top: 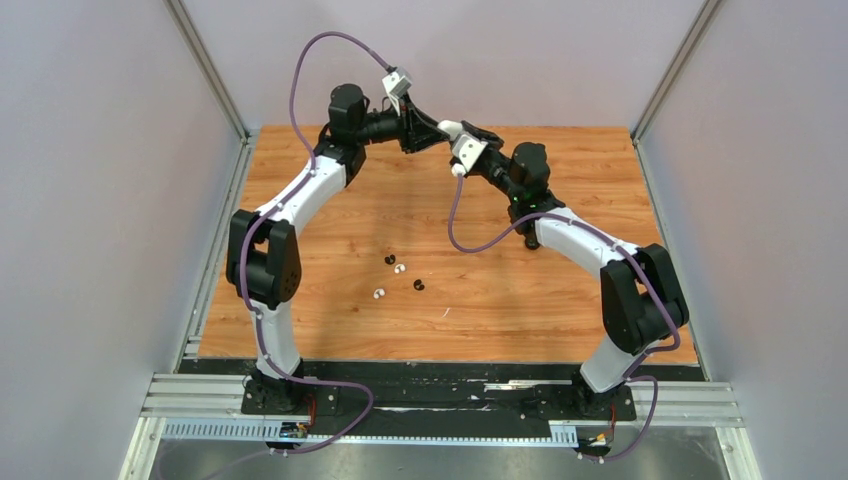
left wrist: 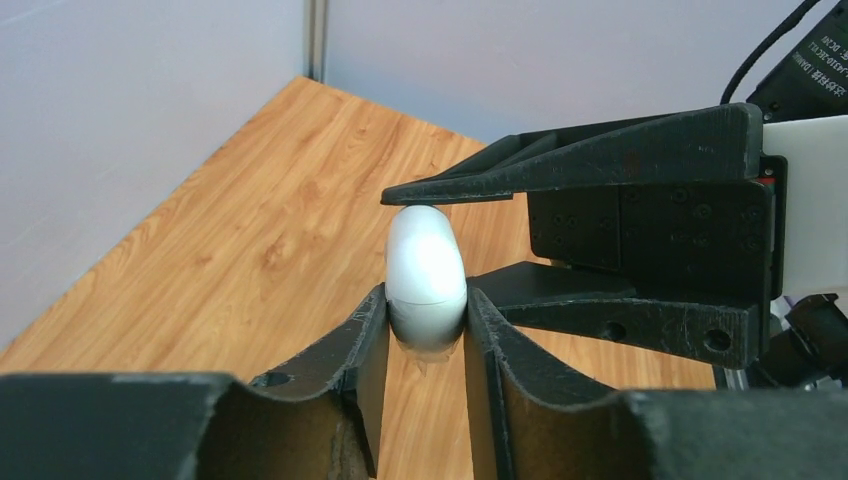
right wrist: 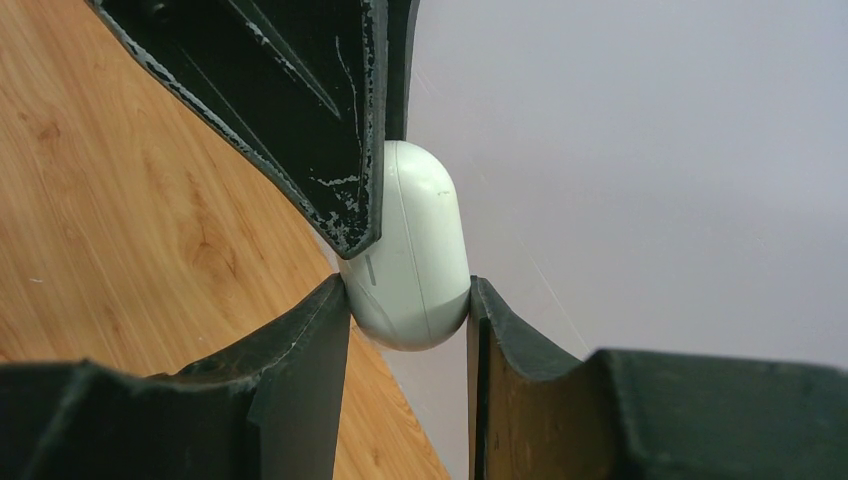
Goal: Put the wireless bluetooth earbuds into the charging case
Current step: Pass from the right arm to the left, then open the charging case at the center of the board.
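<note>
The white pill-shaped charging case (top: 450, 127) hangs in the air over the back of the table, gripped from both sides. My left gripper (left wrist: 425, 312) is shut on one end of the case (left wrist: 425, 262), and my right gripper (right wrist: 408, 302) is shut on the other end of the case (right wrist: 415, 245). In the top view the left gripper (top: 438, 131) and right gripper (top: 464, 133) meet tip to tip. The earbuds lie loose mid-table: one black earbud (top: 390, 259), a white earbud (top: 399, 268), a second white earbud (top: 380, 294) and a second black earbud (top: 419, 285).
The wooden table (top: 300, 300) has grey walls on its left, right and back. A purple cable (top: 470, 245) from the right arm droops low over the table beside the earbuds. A small white speck (top: 446, 312) lies near the front.
</note>
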